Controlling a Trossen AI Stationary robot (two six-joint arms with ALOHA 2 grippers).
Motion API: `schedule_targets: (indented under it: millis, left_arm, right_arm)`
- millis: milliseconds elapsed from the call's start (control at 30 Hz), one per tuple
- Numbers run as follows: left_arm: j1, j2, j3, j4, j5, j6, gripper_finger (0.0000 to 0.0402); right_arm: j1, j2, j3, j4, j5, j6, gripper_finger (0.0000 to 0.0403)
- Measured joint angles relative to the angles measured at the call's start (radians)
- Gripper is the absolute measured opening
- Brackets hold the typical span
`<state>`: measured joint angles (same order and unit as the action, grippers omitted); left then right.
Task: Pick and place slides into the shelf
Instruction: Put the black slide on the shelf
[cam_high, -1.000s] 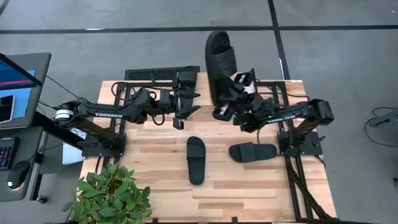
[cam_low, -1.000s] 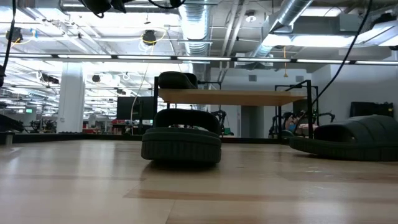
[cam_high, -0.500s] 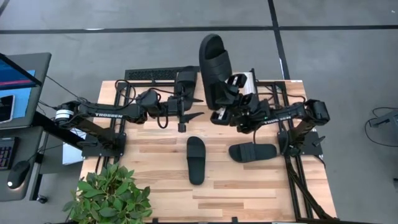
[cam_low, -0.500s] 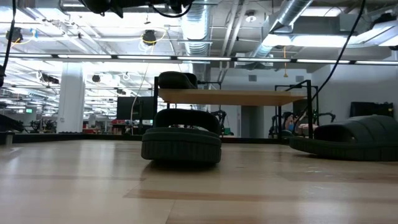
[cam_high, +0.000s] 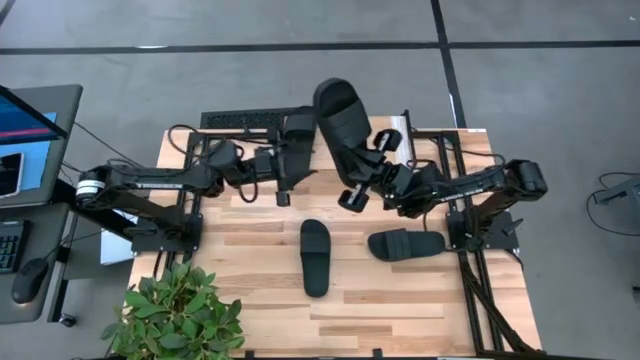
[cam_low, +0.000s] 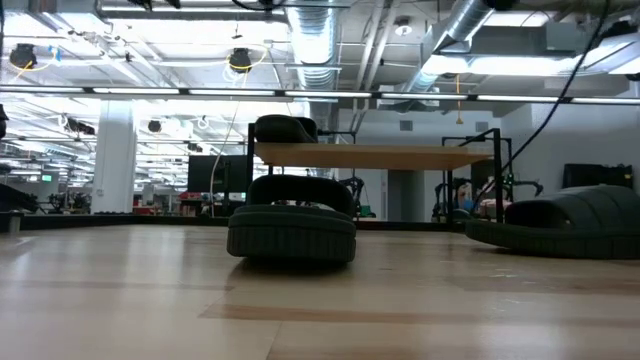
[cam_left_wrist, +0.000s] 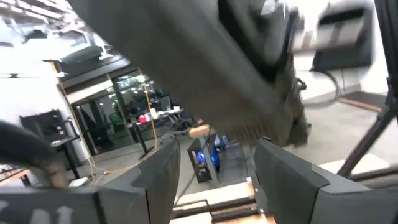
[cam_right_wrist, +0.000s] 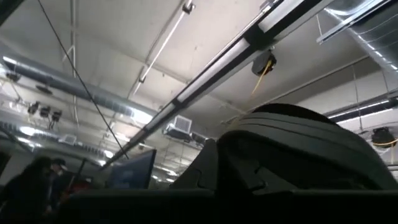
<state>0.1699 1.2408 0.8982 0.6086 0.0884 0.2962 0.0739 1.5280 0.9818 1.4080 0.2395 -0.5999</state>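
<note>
While I watch from overhead, the wooden tabletop (cam_high: 260, 300) fills the middle of the frame, its pale planks banded in lighter and darker strips. At its far edge the shelf (cam_high: 430, 145) is mostly hidden under the arms there; the level camera gives it to me plainly instead, a light wood top on thin black legs.

My right arm reaches in from the right with its elbow bent, and the right gripper (cam_high: 352, 192) is clamped shut on a raised slide (cam_high: 340, 125), held tilted above the far side of the table with its ribbed sole and wide strap showing. My left arm stretches across from the left, the left gripper (cam_high: 283, 180) hanging empty beside that slide with its fingers (cam_left_wrist: 283, 180) spread apart.

Two slides lie flat on the near planks: one (cam_high: 315, 256) pointing lengthwise, another (cam_high: 406, 243) turned crossways just beside it, not touching. The low view shows more plainly a fourth slide (cam_low: 284, 128) resting on top of the shelf.

A leafy green plant (cam_high: 175, 315) sits at the near left corner.
</note>
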Motion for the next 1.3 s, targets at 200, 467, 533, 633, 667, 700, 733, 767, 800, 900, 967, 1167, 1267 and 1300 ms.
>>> schedule_targets:
  millis: [200,467,533,633,667,700,733,767,800,900,967,1167,1267,1300]
  left_arm:
    - [0.0,-0.106,0.015,-0.037,-0.094,-0.043,0.0196]
    - [0.005,-0.123,0.27,-0.486,-0.212,-0.115,0.0196]
    - [0.004,-0.091,0.384,-0.647,-0.245,-0.123,0.0196]
    - [0.004,-0.013,0.571,-0.872,-0.304,-0.129,0.0196]
    - [0.004,0.014,0.631,-0.952,-0.318,-0.141,0.0196]
    - [0.005,0.042,0.692,-1.025,-0.323,-0.157,0.0196]
    - [0.006,0.075,0.755,-1.094,-0.324,-0.169,0.0196]
    - [0.009,0.107,0.817,-1.16,-0.323,-0.177,0.0196]
    - [0.011,0.138,0.875,-1.225,-0.318,-0.185,0.0196]
    - [0.017,0.234,1.039,-1.406,-0.299,-0.207,0.0196]
    - [0.019,0.296,1.133,-1.502,-0.296,-0.21,0.0196]
    - [0.028,0.435,1.34,-1.698,-0.247,-0.211,0.0196]
    - [0.028,0.476,1.393,-1.742,-0.225,-0.21,0.0196]
    - [0.028,0.484,1.404,-1.748,-0.222,-0.208,0.0196]
  right_arm:
    - [0.013,-0.085,-0.179,-0.021,0.038,-0.092,0.0]
    - [0.05,-0.09,-0.235,-0.132,0.153,-0.23,0.0]
    - [0.05,-0.075,-0.235,-0.15,0.16,-0.239,0.0]
    - [0.05,-0.059,-0.235,-0.15,0.183,-0.259,0.0]
    - [0.05,-0.055,-0.235,-0.148,0.185,-0.264,0.0]
    - [0.05,-0.052,-0.235,-0.148,0.185,-0.266,0.0]
    - [0.05,-0.051,-0.235,-0.151,0.186,-0.27,0.0]
    - [0.05,-0.051,-0.235,-0.154,0.186,-0.274,0.0]
    - [0.05,-0.051,-0.235,-0.157,0.185,-0.275,0.0]
    - [0.053,-0.051,-0.235,-0.18,0.185,-0.291,0.0]
    - [0.06,-0.051,-0.235,-0.182,0.185,-0.31,0.0]
    - [0.084,-0.051,-0.235,-0.207,0.185,-0.358,0.0]
    - [0.09,-0.051,-0.235,-0.225,0.185,-0.369,0.0]
    - [0.09,-0.051,-0.235,-0.233,0.185,-0.37,0.0]
